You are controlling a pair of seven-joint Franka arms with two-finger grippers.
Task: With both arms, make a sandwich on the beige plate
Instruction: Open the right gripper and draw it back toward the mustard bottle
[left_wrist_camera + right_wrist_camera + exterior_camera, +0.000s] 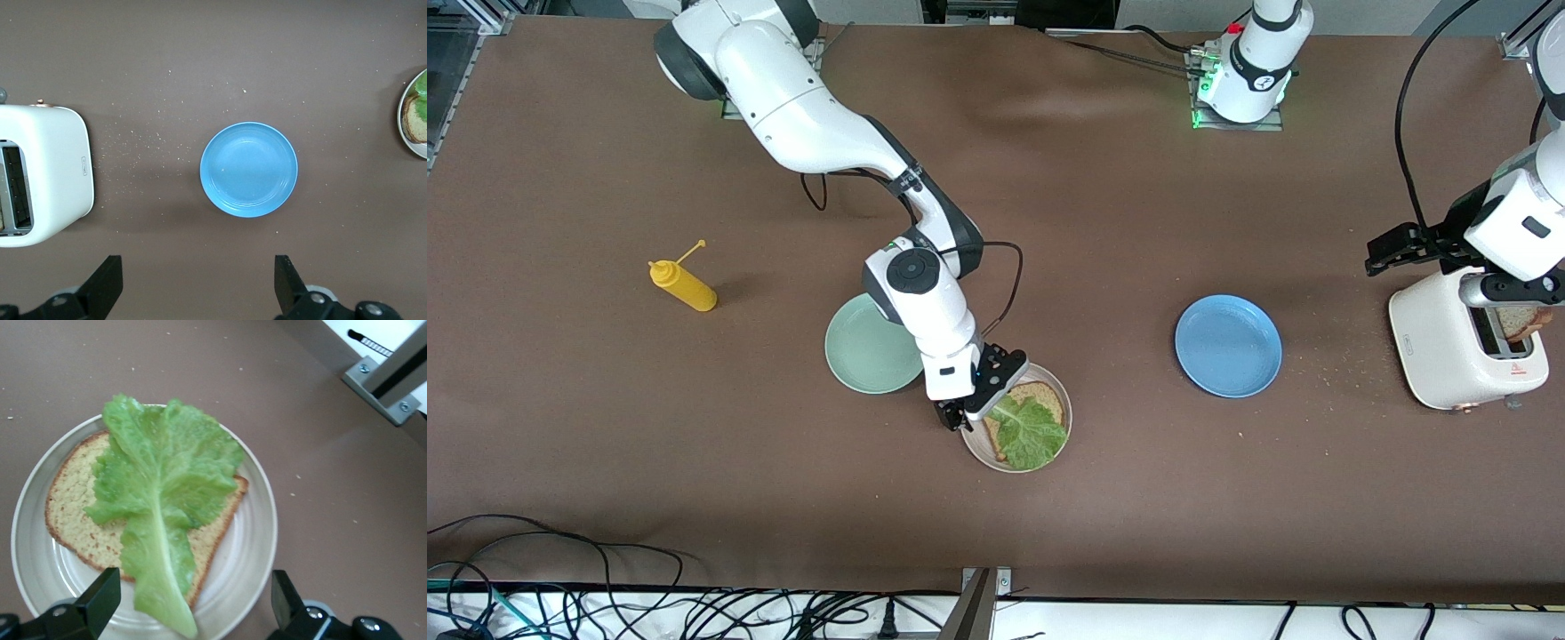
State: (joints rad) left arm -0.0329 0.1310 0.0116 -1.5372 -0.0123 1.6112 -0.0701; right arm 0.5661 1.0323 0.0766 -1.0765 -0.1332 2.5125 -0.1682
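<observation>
The beige plate holds one slice of brown bread with a crinkly green lettuce leaf lying on top. My right gripper hangs low over the plate's edge, open and holding nothing. A second bread slice stands in the white toaster. My left gripper is open and empty, high over the table beside the toaster. The plate's edge shows in the left wrist view.
A blue plate lies between the beige plate and the toaster, with crumbs scattered around it. A mint-green plate sits beside the beige plate, partly under the right arm. A yellow mustard bottle lies toward the right arm's end.
</observation>
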